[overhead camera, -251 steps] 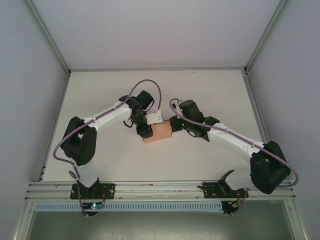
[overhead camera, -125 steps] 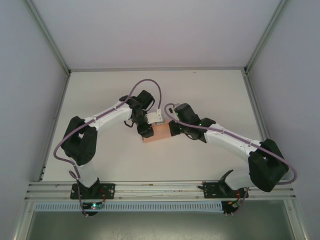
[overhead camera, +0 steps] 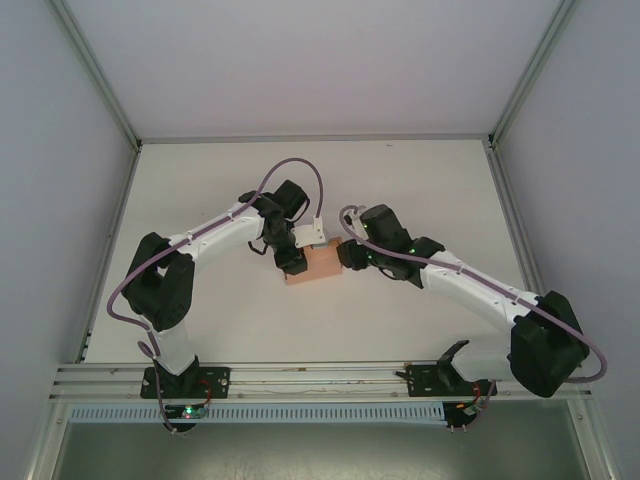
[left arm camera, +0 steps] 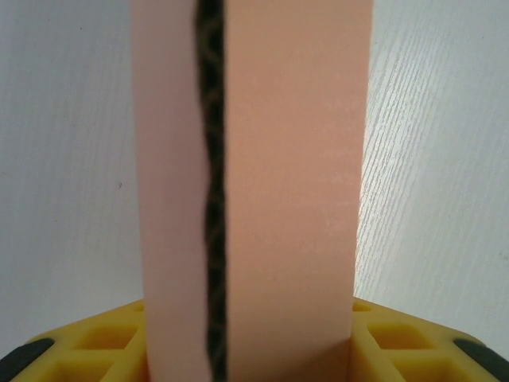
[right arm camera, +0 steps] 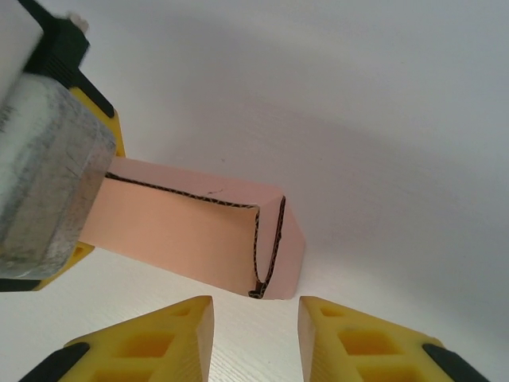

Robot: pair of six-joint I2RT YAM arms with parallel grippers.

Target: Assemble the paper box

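The right jaws stand parted and empty. Just ahead of them is the paper box point(right arm camera: 199, 231), over the white, faintly wood-grained counter point(right arm camera: 382, 263), with its end flap ajar toward them. The left jaws clamp the box's other end. Beyond both, the counter runs to pale grey walls point(overhead camera: 300, 60) edged by metal posts point(overhead camera: 95, 75).

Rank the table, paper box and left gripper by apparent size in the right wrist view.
Largest: table.
Then left gripper and paper box, which look alike; the gripper is nearer the camera, so no ranking.
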